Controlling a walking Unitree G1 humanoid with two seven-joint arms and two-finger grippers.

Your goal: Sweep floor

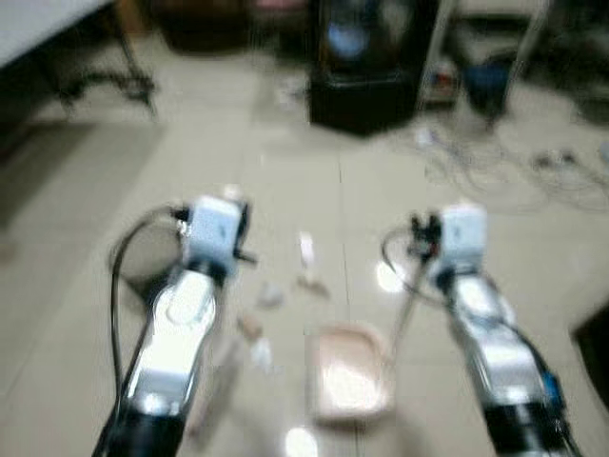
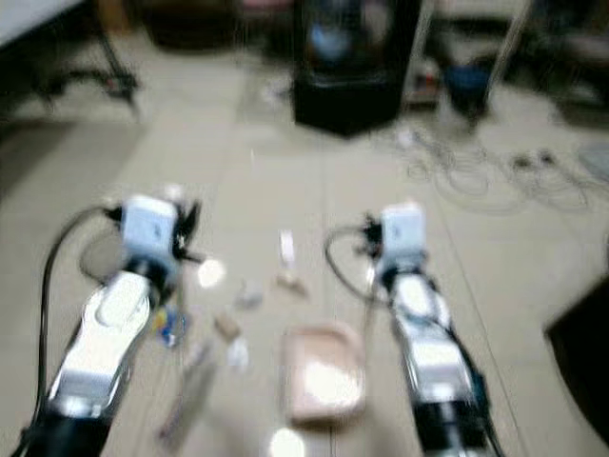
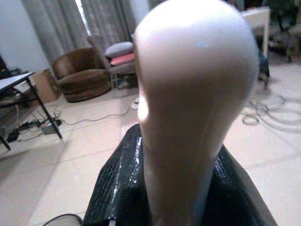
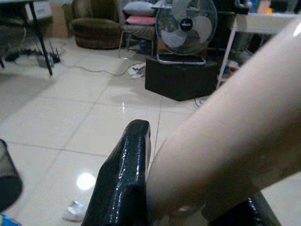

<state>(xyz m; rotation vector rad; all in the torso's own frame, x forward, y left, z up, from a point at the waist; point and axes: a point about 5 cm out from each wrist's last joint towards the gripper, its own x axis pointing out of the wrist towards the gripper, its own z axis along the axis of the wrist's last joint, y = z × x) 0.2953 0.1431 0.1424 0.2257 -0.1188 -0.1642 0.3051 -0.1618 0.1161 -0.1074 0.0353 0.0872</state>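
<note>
Two silver arms reach over a tiled floor [image 2: 285, 181] where a pink dustpan [image 2: 324, 376] lies among scattered litter [image 2: 249, 297].

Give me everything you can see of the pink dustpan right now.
The dustpan is pale pink and looks like plastic, a shallow scoop with a raised rim. It lies on the beige tiled floor between the two arms, nearer the right arm. A thin handle of the same pale colour runs up from it to the right gripper, which is shut on it. Small scraps of litter lie just beyond its mouth. The head views are blurred, so finer detail is lost.
</note>
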